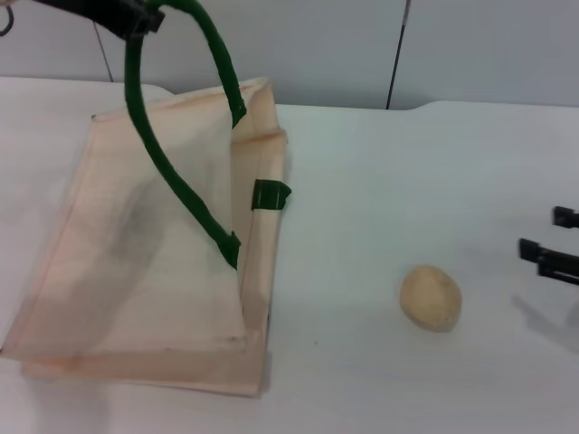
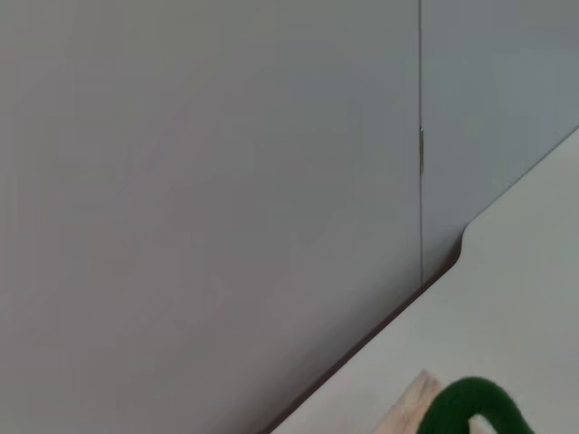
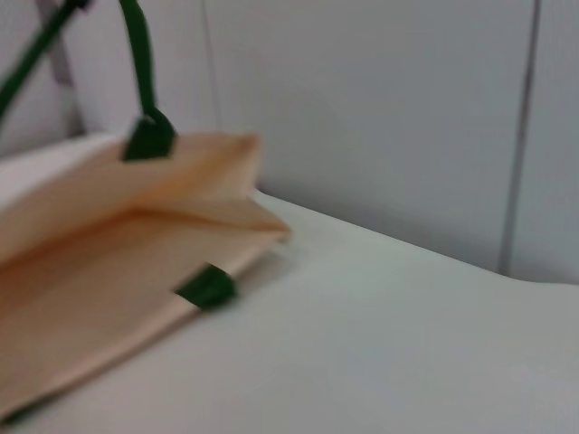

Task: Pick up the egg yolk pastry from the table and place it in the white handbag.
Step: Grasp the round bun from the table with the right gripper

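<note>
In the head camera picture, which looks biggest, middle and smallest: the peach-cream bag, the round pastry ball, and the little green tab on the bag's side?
1. the peach-cream handbag, by far the largest.
2. the egg yolk pastry, much smaller.
3. the green tab, smallest, well behind the pastry.

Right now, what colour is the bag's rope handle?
Dark green handle, clearest in the head view.

I see bag: pale peach-cream fabric, faint grey smudge on near face. Handle: dark green rope; small dark green tab on side seam. Pastry: matte tan-yellow, plain. Worktop: white. Wall: light grey, thin dark seam. Right claw: black. Left claw: black.
</note>
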`<state>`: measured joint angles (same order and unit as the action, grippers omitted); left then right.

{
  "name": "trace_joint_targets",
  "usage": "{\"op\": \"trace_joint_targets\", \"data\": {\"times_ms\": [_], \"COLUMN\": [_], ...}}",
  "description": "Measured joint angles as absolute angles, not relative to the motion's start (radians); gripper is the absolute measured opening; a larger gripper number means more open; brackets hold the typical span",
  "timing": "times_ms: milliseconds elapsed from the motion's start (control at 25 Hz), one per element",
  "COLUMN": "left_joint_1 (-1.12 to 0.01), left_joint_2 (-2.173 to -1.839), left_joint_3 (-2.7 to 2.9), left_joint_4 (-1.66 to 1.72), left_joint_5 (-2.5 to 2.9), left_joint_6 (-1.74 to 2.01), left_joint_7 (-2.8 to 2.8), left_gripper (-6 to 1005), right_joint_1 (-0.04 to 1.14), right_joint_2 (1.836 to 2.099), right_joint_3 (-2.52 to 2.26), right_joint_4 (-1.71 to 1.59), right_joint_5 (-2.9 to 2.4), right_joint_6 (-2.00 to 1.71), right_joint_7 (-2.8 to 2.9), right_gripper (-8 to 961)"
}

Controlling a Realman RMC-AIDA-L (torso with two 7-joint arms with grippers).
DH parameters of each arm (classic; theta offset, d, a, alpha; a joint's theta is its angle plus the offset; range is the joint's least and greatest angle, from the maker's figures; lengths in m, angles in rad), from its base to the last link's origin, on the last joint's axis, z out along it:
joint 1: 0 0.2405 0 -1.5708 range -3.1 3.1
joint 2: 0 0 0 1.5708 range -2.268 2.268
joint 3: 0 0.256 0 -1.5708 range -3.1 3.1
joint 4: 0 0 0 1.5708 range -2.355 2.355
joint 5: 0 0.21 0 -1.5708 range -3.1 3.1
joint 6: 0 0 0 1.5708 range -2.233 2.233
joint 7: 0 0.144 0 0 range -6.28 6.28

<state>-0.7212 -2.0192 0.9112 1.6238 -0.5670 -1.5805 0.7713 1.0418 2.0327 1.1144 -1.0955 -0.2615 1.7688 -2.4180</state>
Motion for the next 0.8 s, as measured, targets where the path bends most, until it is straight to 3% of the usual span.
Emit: {"op": "trace_joint_targets", "data": {"times_ms": [800], "left_joint_1": [-0.727], "left_joint_2": [-2.02], "left_joint_3": [0.911], "left_joint_4": [1.625], "left_joint_5": [-0.573], "left_joint_6": [-1.569], "left_joint_7": [0.773], "left_gripper": [113], "right_joint_1": [0.994], "right_joint_2": [2.033], "right_joint_3": [1.138], "right_joint_4": [-0.811], "right_joint_5": [-0.432], "right_joint_6": [1.583], "right_joint_7": [-2.326], "right_gripper": [762]}}
